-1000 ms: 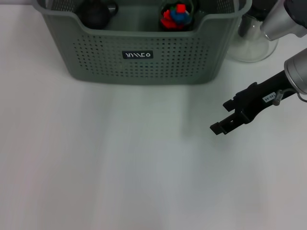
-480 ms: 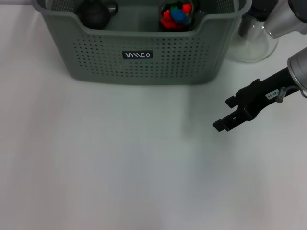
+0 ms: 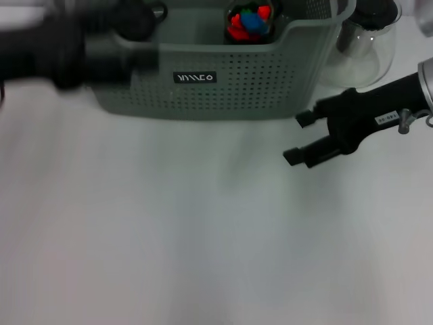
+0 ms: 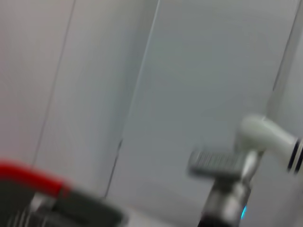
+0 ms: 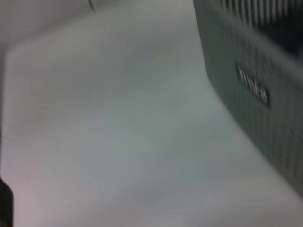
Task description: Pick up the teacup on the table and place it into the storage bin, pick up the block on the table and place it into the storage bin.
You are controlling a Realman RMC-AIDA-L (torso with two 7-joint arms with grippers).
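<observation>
Bin: the grey-green bin [image 3: 223, 81] sits at the far edge of the white worktop [image 3: 169, 230], black label facing the robot; the right wrist view shows its perforated wall [image 5: 255, 90] close by.
Teacup: a dark round teacup [image 3: 139, 17] lies inside the bin, at its left end, partly hidden by the left arm.
Block: a red, blue and green block [image 3: 249, 19] sits inside the bin, right of centre.
Right hand: the right hand [image 3: 298, 139] hangs over the worktop just in front of the bin's right corner, fingers spread with nothing between them, pointing left.
Left hand: the left arm sweeps in as a dark blur across the bin's left front, and its hand [image 3: 139, 57] is lost in that smear; whether it is spread or pressed together, I cannot tell.
Glass pot: a clear glass pot [image 3: 362, 47] with a dark lid stands just right of the bin, behind the right arm.
Left wrist view: only pale panels and a blurred arm part, plus a blurred red and dark object at the lower left.
</observation>
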